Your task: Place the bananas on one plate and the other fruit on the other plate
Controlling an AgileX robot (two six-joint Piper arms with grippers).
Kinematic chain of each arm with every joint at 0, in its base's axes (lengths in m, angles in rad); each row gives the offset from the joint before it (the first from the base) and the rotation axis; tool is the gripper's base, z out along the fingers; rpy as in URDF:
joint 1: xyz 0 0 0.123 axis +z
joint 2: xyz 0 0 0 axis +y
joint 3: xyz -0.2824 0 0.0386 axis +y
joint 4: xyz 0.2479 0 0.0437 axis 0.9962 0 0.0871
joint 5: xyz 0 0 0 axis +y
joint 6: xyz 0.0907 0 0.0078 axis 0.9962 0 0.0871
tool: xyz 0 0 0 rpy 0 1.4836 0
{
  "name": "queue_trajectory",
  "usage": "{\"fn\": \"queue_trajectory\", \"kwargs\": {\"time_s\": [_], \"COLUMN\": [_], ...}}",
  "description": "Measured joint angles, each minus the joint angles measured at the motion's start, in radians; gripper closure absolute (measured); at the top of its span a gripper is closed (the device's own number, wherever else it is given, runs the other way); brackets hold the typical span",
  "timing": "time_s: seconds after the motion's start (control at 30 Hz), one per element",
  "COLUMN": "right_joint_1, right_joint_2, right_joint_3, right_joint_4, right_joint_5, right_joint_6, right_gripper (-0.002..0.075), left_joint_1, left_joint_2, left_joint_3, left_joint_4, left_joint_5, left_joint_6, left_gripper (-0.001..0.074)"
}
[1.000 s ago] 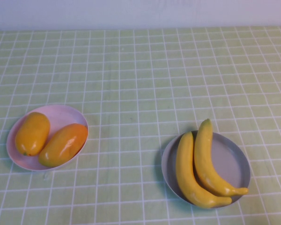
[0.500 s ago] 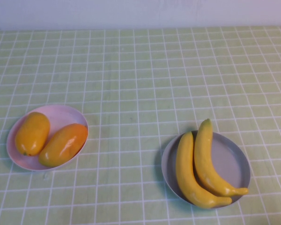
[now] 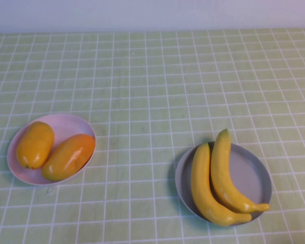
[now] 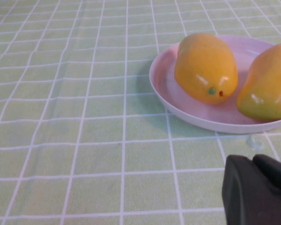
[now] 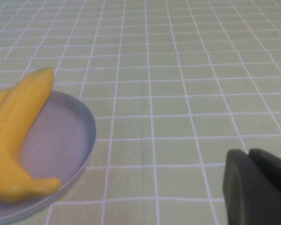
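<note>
Left gripper (image 4: 257,190) shows only as a dark tip in the lower right corner of its wrist view, low over the bench (image 3: 152,91) and just short of the pale pink plate's near rim; it is pressed together, holding nothing. Right gripper (image 5: 255,185) likewise shows only as a dark tip in the lower right corner of its own wrist view, over bare checked cloth and apart from the grey-blue plate, and it is shut on nothing too. Neither gripper appears in the high view. In that view the pale pink plate (image 3: 66,124) sits at the lower left of the frame, carrying two mango-like fruits side by side: a yellow-orange one (image 3: 35,144) on the left and a redder-blushed one (image 3: 68,156) on the right, touching or nearly so. The grey-blue plate (image 3: 251,175) sits at the lower right of the frame, well apart from the pink one. Two bananas lie on it, close together along their length, the left banana (image 3: 204,190) and the right banana (image 3: 225,173), pointed stem ends toward the lower right rim.
</note>
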Motion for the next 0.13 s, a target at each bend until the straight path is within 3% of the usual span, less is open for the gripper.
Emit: {"fn": "queue_trajectory", "kwargs": {"time_s": [0.13], "right_joint_1": [0.0], "right_joint_2": [0.0], "right_joint_3": [0.0], "right_joint_4": [0.0], "right_joint_5": [0.002], "right_joint_6": [0.0], "right_gripper": [0.0741], "left_joint_1": [0.0], "left_joint_2": [0.0], "left_joint_3": [0.0], "left_joint_4": [0.0], "left_joint_5": [0.0], "left_joint_6": [0.0], "left_gripper": [0.0735]}}
